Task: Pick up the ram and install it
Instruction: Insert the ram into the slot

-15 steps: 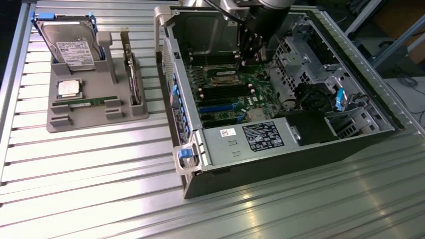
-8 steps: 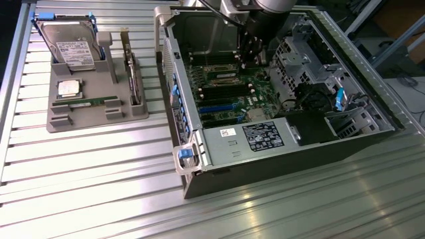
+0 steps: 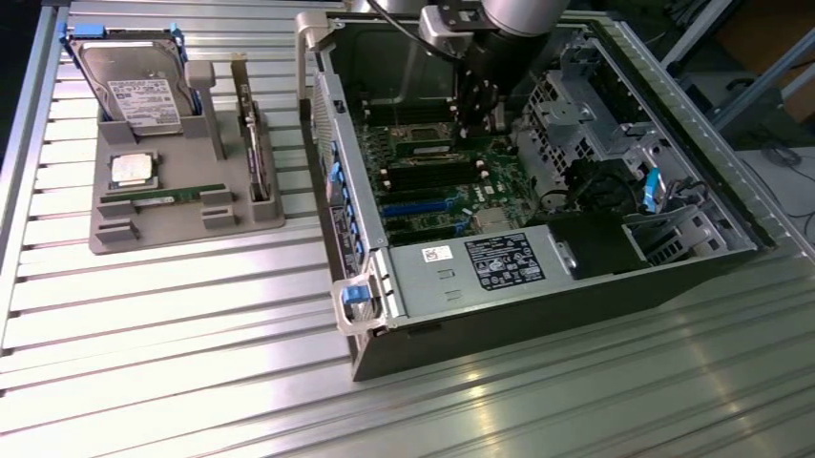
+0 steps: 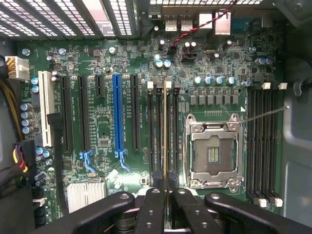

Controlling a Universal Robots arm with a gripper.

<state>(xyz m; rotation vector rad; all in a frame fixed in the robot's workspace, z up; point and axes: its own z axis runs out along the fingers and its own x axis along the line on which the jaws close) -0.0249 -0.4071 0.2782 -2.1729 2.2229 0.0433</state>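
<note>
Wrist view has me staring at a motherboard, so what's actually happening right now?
The arm reaches down into the open computer case. Its jaws are shut on the ram, which is held edge-on along a memory slot beside the empty CPU socket on the motherboard. Whether the stick is seated I cannot tell. A second, matching stick lies on the grey tray outside the case.

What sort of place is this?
Probably a robotics lab or workshop for computer assembly: an open computer case on a ribbed metal table, a robot arm reaching into it, and a tray of parts beside it.
</note>
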